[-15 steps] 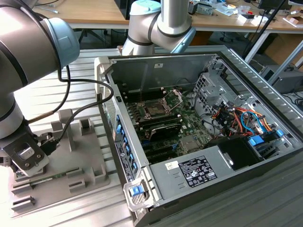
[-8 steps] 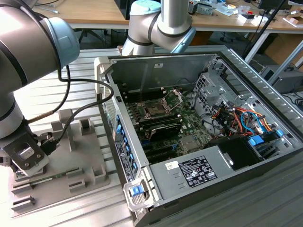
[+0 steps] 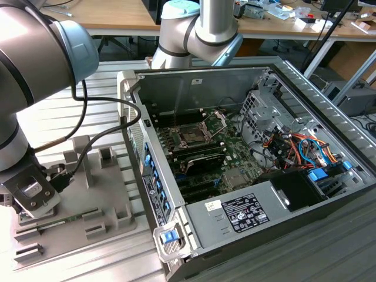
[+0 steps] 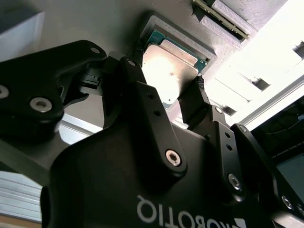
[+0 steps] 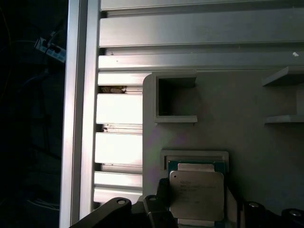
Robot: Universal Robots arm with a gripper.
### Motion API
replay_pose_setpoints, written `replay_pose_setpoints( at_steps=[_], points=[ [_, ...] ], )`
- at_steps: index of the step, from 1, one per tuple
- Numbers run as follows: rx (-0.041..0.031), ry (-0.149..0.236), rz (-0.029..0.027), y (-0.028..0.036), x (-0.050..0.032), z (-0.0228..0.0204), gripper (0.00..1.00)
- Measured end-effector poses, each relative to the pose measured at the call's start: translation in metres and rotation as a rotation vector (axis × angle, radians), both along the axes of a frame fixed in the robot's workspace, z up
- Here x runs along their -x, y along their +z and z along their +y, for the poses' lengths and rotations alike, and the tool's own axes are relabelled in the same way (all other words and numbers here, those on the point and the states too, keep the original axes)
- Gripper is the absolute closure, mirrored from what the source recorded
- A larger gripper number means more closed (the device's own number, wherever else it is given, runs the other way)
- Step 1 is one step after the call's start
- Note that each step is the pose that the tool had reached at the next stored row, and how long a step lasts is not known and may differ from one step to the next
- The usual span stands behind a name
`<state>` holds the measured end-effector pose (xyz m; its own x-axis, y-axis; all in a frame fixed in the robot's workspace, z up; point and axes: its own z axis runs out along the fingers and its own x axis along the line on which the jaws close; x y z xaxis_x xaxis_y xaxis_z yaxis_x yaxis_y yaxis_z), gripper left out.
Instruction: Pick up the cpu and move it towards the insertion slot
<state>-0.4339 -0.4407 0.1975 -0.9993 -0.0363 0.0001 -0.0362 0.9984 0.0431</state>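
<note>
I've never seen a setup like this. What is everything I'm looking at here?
cpu: one, silvery top, green edge, at a walled pocket of the tray.
tray: one, grey, at the exterior view's left.
computer case: one, grey metal, open, at the exterior view's right.
insertion slot: one, dark with silver frame, inside the case.
cables: one bundle, orange and blue, inside the case.
robot arm: one, grey and silver, reaching over the tray.
gripper: one, black, right at the cpu.
</note>
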Motion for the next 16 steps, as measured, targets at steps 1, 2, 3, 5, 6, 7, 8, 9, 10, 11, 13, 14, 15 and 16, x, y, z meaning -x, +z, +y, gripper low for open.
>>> replay_pose_setpoints(
  at_steps=[1,2,3,5,6,7,8,9,10,11,13,14,15,16],
  points=[
    [0.0000,0.000,0.0000,0.0001,0.0000,0.0000,0.45],
    [0.0000,0.000,0.0001,0.0003,0.0000,0.0000,0.45],
    [0.0000,0.000,0.0001,0.0006,0.0000,0.0000,0.45],
    [0.0000,0.000,0.0000,0.0007,0.0000,0.0000,0.45],
    [0.0000,0.000,0.0000,0.0009,0.0000,0.0000,0.45],
    [0.0000,0.000,0.0001,0.0011,0.0000,0.0000,0.45],
    [0.0000,0.000,0.0001,0.0013,0.0000,0.0000,0.45],
    [0.0001,0.000,0.0001,0.0015,0.0000,0.0000,0.45],
    [0.0001,0.000,0.0002,0.0018,0.0000,0.0000,0.45],
    [0.0001,0.000,0.0001,0.0020,0.0000,0.0000,0.45],
    [0.0000,0.000,0.0000,0.0024,0.0000,0.0000,0.45],
    [0.0000,0.000,0.0001,0.0027,0.0000,0.0000,0.45],
    [0.0000,0.000,0.0001,0.0030,0.0000,0.0000,0.45],
    [0.0000,0.000,0.0000,0.0032,0.0000,0.0000,0.45]
  ],
)
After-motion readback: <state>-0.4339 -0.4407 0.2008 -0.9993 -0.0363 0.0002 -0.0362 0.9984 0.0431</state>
